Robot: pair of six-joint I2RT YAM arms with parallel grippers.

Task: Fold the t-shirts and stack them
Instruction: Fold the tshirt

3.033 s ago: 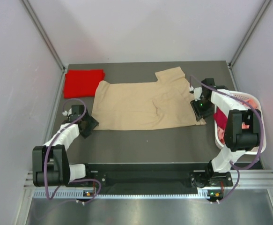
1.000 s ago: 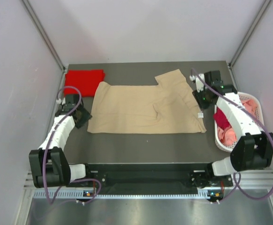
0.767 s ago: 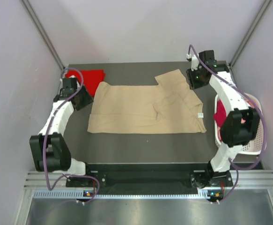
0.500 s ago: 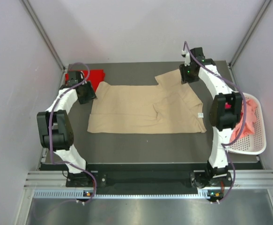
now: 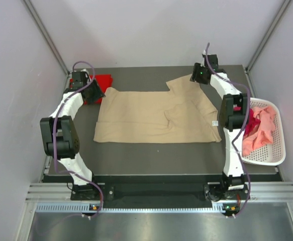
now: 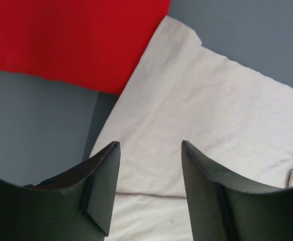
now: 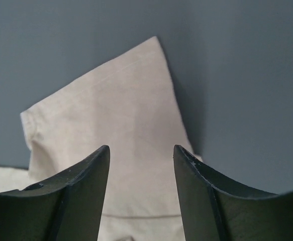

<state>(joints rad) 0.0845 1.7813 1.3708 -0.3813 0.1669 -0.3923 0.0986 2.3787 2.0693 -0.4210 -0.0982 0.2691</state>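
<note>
Tag (image 5: 214, 122) on tan t-shirt (image 5: 151, 113): white, writing unreadable.

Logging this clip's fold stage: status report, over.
Left gripper, right gripper: jaws open, empty, over far corners of tan shirt. Shirt spread out, not yet folded. Folded red shirt beside its far-left corner.

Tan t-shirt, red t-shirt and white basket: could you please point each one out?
tan t-shirt (image 5: 151, 113), top external view, middle of the body.
red t-shirt (image 5: 104, 81), top external view, uncovered right part.
white basket (image 5: 265, 160), top external view, near wall.
</note>
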